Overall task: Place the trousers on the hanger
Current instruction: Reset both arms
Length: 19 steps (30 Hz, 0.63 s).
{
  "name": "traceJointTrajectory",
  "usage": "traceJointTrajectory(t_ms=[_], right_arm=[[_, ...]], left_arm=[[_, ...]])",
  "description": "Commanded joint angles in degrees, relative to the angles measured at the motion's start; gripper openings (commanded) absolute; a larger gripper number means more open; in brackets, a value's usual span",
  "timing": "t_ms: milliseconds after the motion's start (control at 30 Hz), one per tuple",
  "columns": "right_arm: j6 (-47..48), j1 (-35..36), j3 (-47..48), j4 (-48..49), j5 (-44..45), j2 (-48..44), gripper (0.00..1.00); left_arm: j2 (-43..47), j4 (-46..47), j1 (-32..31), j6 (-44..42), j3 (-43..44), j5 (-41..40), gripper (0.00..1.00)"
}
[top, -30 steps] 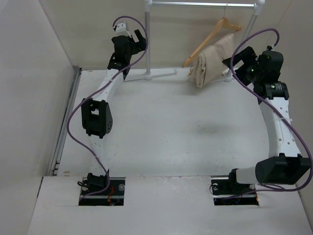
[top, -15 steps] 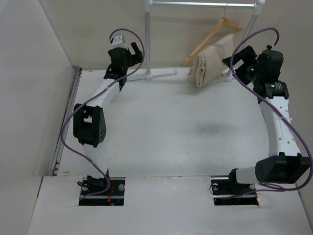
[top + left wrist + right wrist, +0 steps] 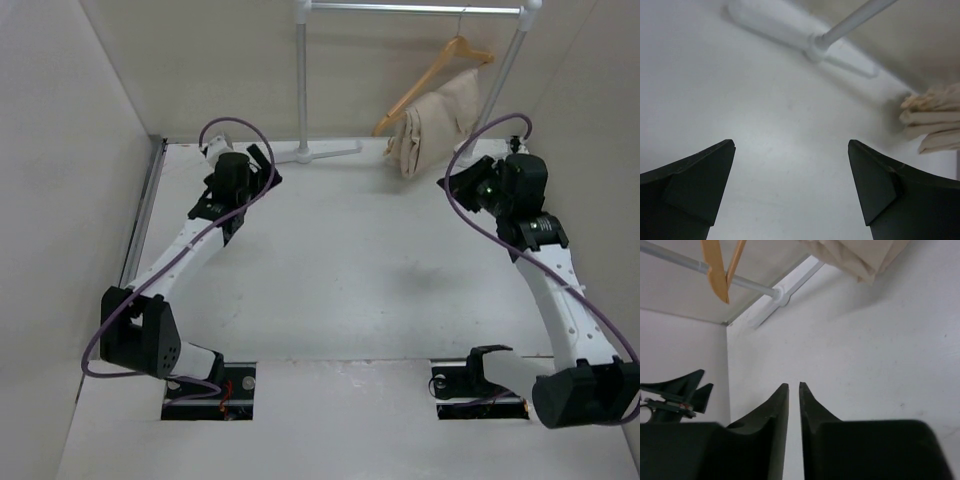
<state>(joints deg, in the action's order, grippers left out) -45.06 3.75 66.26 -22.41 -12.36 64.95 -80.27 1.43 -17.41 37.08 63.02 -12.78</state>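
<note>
Plainly, the trousers (image 3: 435, 120) are off the table (image 3: 350, 260). They hang as a folded beige bundle from the hanger (image 3: 420, 85), whose hook rides on the top bar of the white rack (image 3: 302, 80) at the far edge. The cloth hides the hanger's lower bar, so I cannot be sure how evenly the fold sits over it, though the bundle looks bunched toward the right side. Neither arm is touching the garment. The left gripper (image 3: 791, 145) hovers over bare table near the rack's left foot, its jaws spread wide with nothing between them. The right gripper (image 3: 794, 385) sits well below and to the right of the trousers, its jaws drawn almost together with only a thin slit and nothing held. Judged from this, the hanging looks done and what remains is getting clear and settling. That calls for keeping both wrists low and away from the dangling hem, and leading the right arm's cable away from the rack's upright. Nothing should nudge the rack's feet, because a bump could swing the hanger and slide a lopsided fold off its bar.
</note>
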Motion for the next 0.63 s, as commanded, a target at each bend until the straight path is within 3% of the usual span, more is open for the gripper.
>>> traceJointTrajectory(t_ms=[0,200,267,433,600], right_arm=[[0.58,1.74,-5.50,3.70,0.76,-4.82,0.12],[1.37,5.08,-17.73,2.82,3.30,-11.24,0.10],[1.03,6.57,-20.37,2.81,4.44,-12.47,0.24],[1.37,9.03,-19.42,3.25,4.98,-11.87,0.72],[1.55,10.18,-14.41,3.25,5.24,-9.32,0.80]], left_arm=[[2.39,-15.56,-2.66,3.53,-3.08,-1.11,1.00],[5.12,-27.26,-8.02,3.79,-5.02,-1.20,1.00],[5.39,-29.11,-9.96,3.96,-4.84,-1.29,1.00],[5.12,-29.56,-13.74,4.49,-3.87,-1.20,1.00],[2.67,-29.11,-15.24,3.70,-1.86,-0.67,1.00]])
